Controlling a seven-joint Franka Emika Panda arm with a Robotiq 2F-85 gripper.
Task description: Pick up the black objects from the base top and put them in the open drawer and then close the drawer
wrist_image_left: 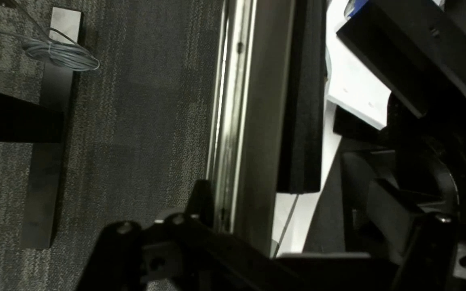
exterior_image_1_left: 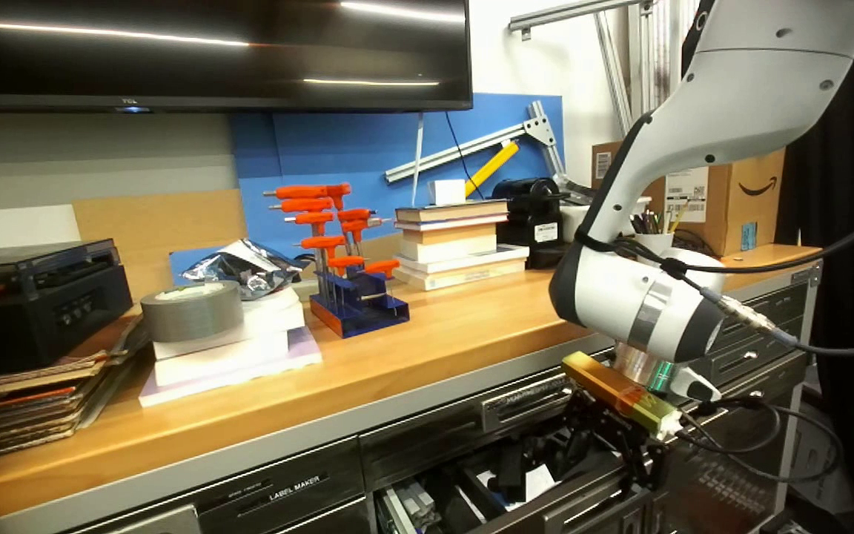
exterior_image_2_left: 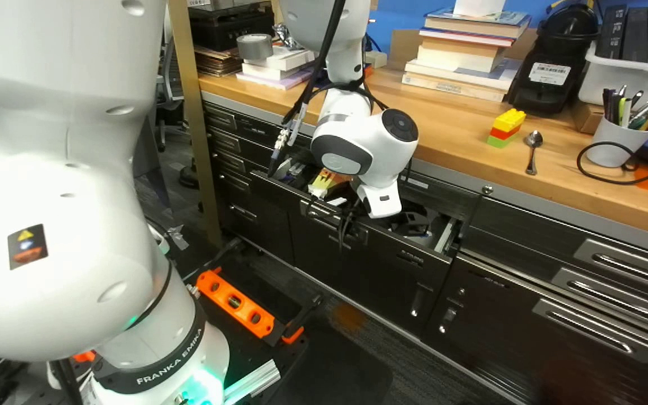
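Open drawer [wrist_image_left: 267, 121], black objects [wrist_image_left: 411, 52] inside, hand [wrist_image_left: 322, 210] spread astride the front edge.
Step at issue, as judged: closing. Advised: a steady push square to the front, every piece kept below the rim; inner finger [wrist_image_left: 427, 242] lifted clear before the last stretch, to avoid pinching against the cabinet [exterior_image_2_left: 498, 315]. Contact with the edge: impossible to tell. Black objects as the full set meant: likewise uncertain. On the wooden surface [exterior_image_1_left: 457, 326] above: tape roll [exterior_image_1_left: 193, 313] on a book pile [exterior_image_1_left: 227, 363]; another stack of books [exterior_image_1_left: 449, 246]; orange-handled tools [exterior_image_1_left: 321, 242] in a blue holder [exterior_image_1_left: 371, 324]; toy bricks [exterior_image_2_left: 507, 127]; spoon [exterior_image_2_left: 533, 147]; pen cup [exterior_image_2_left: 613, 140]. Room: wide screen [exterior_image_1_left: 204, 70] over the surface, grey carpet [wrist_image_left: 148, 101], dark curtain [exterior_image_1_left: 853, 289] to one side.
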